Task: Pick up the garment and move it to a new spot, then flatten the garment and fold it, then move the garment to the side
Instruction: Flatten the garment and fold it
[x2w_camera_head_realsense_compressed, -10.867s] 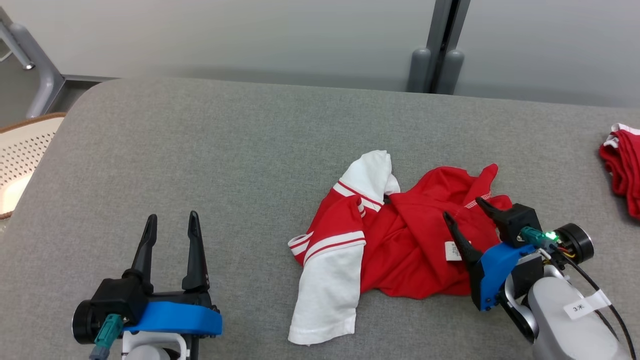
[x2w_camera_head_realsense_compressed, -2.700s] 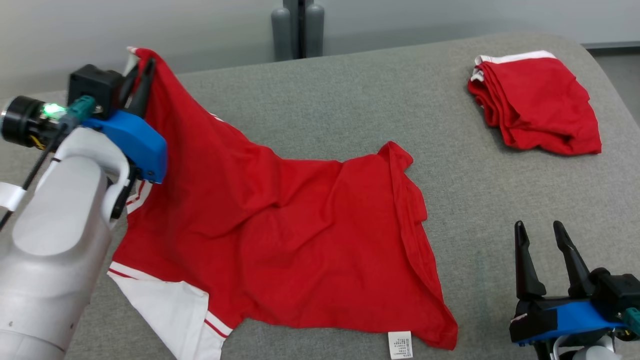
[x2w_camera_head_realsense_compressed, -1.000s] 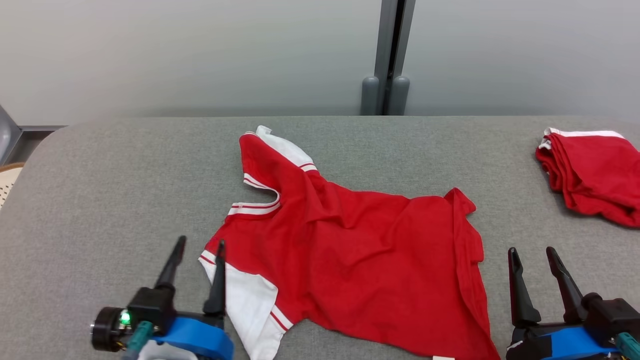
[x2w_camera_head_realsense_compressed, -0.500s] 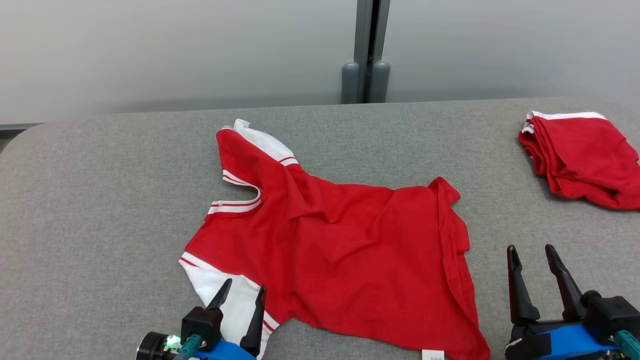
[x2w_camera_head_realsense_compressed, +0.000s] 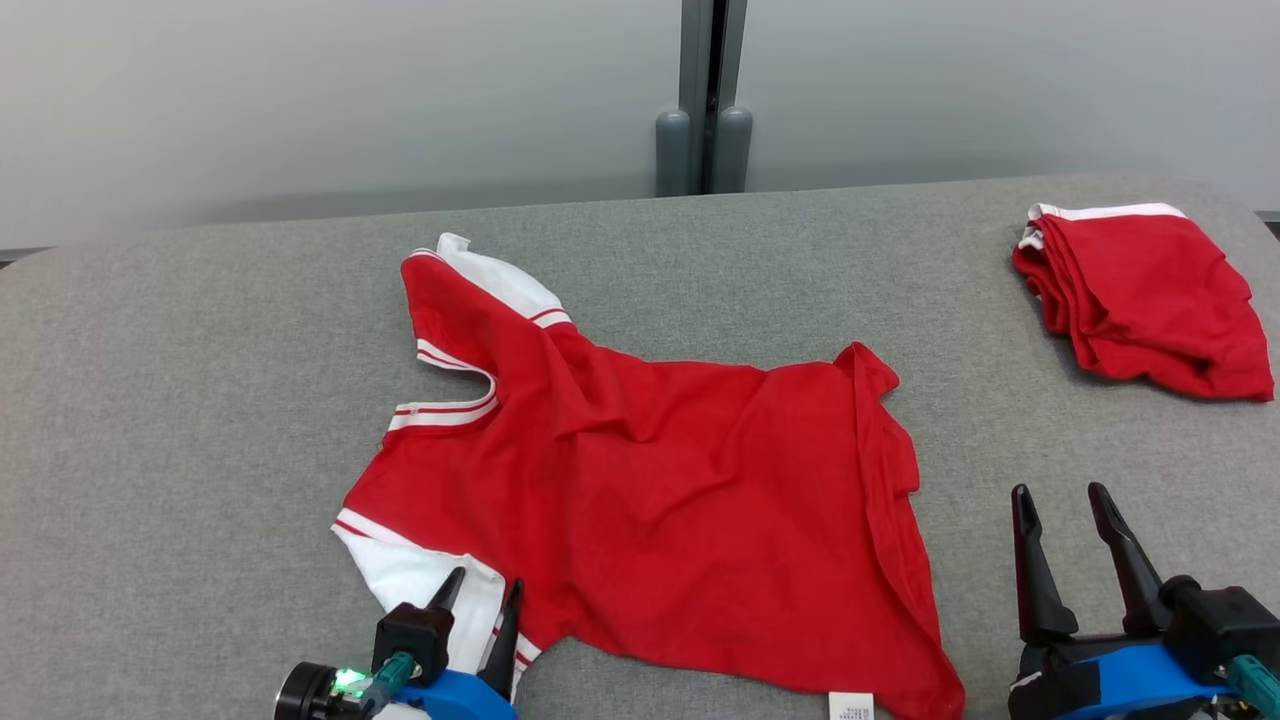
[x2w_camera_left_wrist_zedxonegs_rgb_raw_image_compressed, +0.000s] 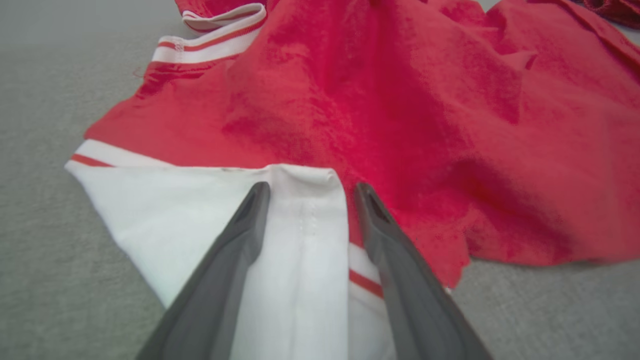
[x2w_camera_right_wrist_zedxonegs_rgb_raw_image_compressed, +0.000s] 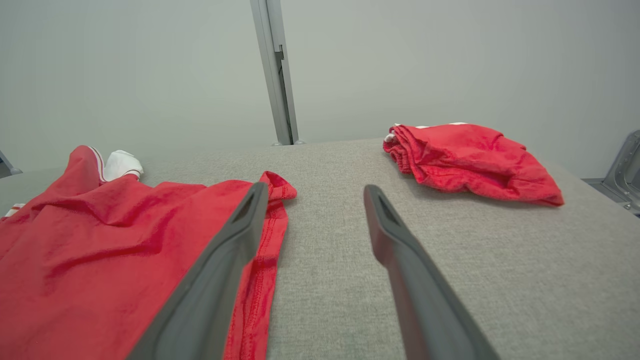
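**Jersey spread out, not yet flat**

Head view: a red jersey with white sleeves (x2w_camera_head_realsense_compressed: 650, 480) lies wrinkled at centre frame on the grey fabric tabletop (x2w_camera_head_realsense_compressed: 200, 350). A folded red garment pile (x2w_camera_head_realsense_compressed: 1140, 300) sits upper right.

Left wrist view: the left gripper (x2w_camera_left_wrist_zedxonegs_rgb_raw_image_compressed: 311, 187), fingers apart, straddles the near white sleeve (x2w_camera_left_wrist_zedxonegs_rgb_raw_image_compressed: 200, 210).

Right wrist view: the right gripper (x2w_camera_right_wrist_zedxonegs_rgb_raw_image_compressed: 315, 189) hovers open and empty.

Smoothing, folding and setting aside are apparently not yet done.

Between the dark grey fingers (x2w_camera_left_wrist_zedxonegs_rgb_raw_image_compressed: 225, 280) of my left gripper (x2w_camera_left_wrist_zedxonegs_rgb_raw_image_compressed: 311, 186) lay a white, red-striped sleeve (x2w_camera_left_wrist_zedxonegs_rgb_raw_image_compressed: 190, 215); beyond them the garment (x2w_camera_left_wrist_zedxonegs_rgb_raw_image_compressed: 400, 125) was plain red. Ahead of my right gripper (x2w_camera_right_wrist_zedxonegs_rgb_raw_image_compressed: 315, 186), a red pile (x2w_camera_right_wrist_zedxonegs_rgb_raw_image_compressed: 470, 155) sat on grey fabric (x2w_camera_right_wrist_zedxonegs_rgb_raw_image_compressed: 400, 260).
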